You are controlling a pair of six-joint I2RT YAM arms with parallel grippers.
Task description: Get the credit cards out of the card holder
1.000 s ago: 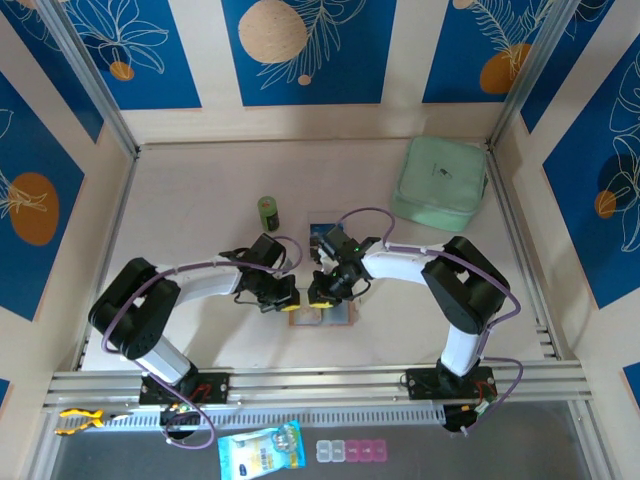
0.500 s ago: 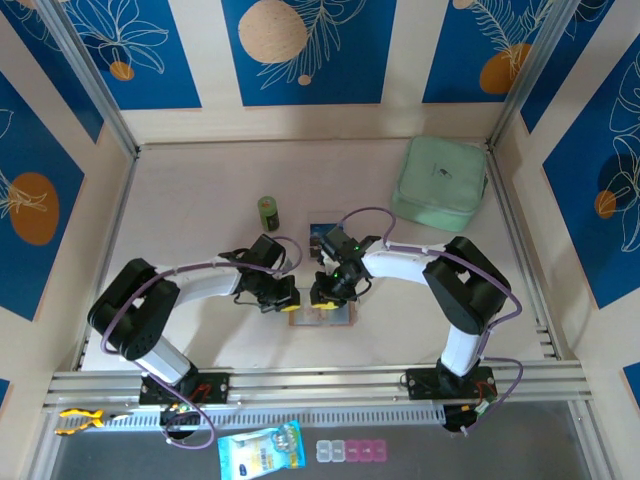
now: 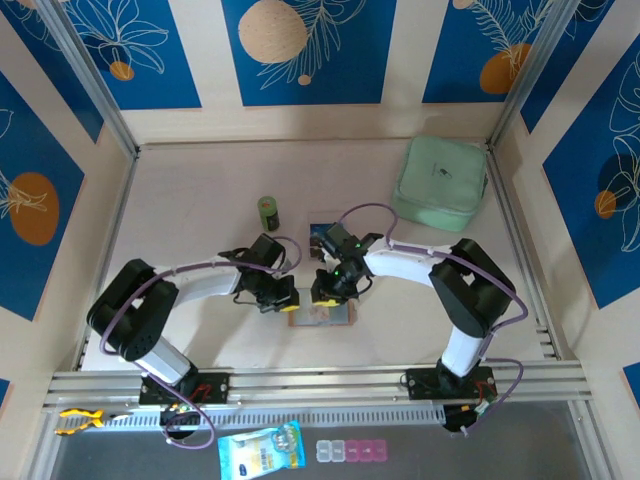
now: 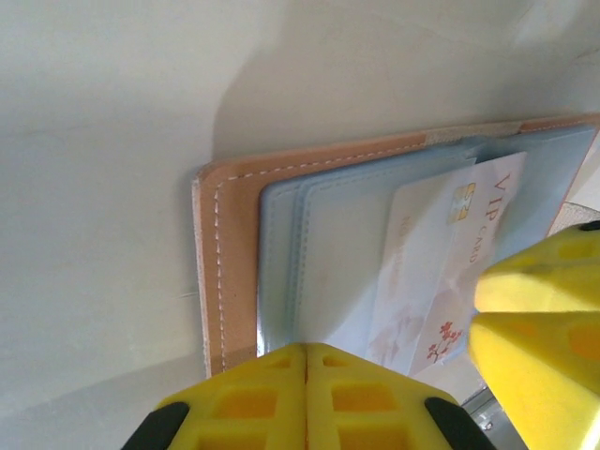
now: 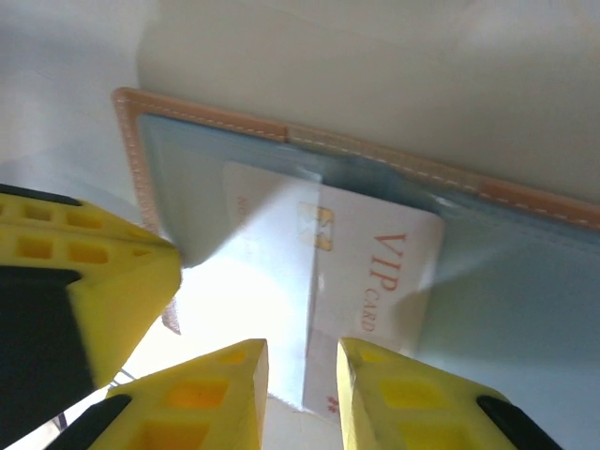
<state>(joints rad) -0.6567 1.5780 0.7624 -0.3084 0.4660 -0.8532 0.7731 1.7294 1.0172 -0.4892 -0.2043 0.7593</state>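
Observation:
The card holder lies open on the table, with a tan leather rim and grey-blue pocketed lining. A pale pink credit card printed "VIP CARD" sticks partway out of a pocket. My left gripper is shut, its tips on the lining at the holder's left end. My right gripper stands narrowly open, its fingers either side of the pink card's free edge. A blue card lies flat on the table behind the grippers.
A small green can stands behind the left gripper. A mint-green case sits at the back right. The two grippers are almost touching over the holder, and a metal rail runs along the near edge.
The right wrist has shifted slightly toward the back. The left arm and the card holder stay about where they were.

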